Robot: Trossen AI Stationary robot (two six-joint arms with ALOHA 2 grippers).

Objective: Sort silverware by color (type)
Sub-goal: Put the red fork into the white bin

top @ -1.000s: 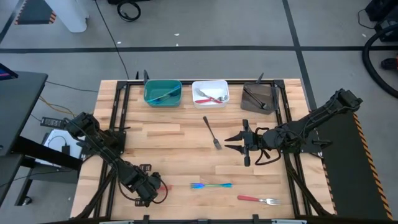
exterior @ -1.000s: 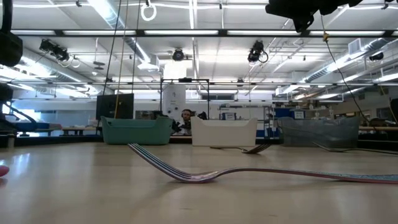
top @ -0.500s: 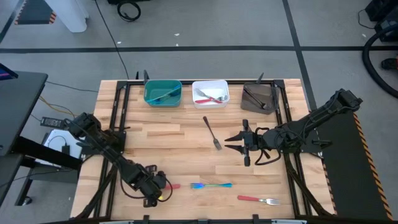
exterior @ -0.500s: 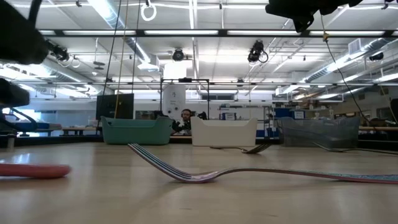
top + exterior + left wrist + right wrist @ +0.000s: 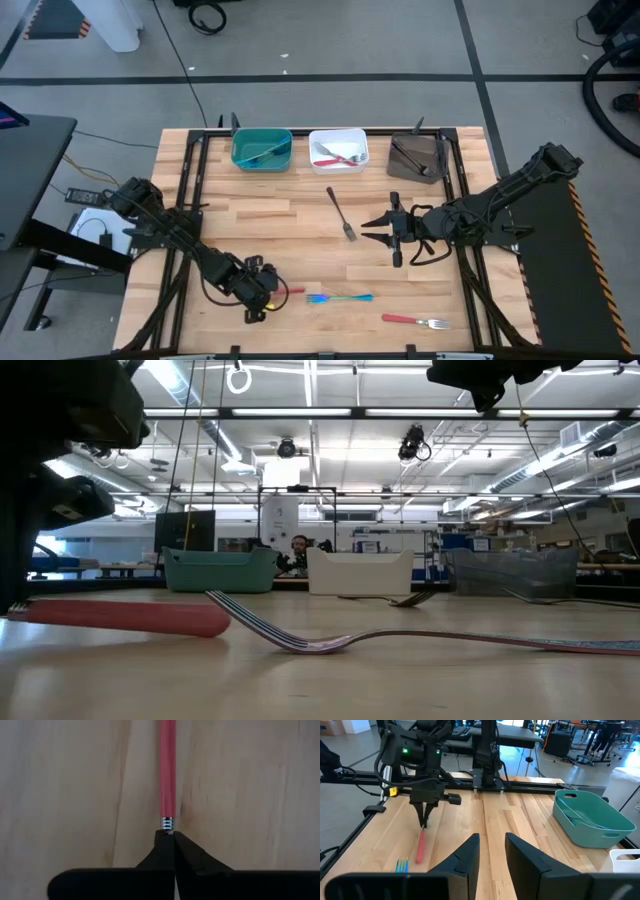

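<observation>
Since a second ago the left gripper (image 5: 268,294) has been carried inward along the table's near edge, bringing a red-handled fork (image 5: 290,293) toward the blue-teal fork (image 5: 340,297). In the left wrist view its fingers (image 5: 172,851) are seen clamped together on the fork's metal end. In the right wrist view the right gripper (image 5: 491,854) is held parted above mid-table

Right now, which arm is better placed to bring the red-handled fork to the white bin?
Left. The left gripper is already shut on the red-handled fork near the table's front. The right gripper hovers open and empty, though it is nearer the white bin.
</observation>
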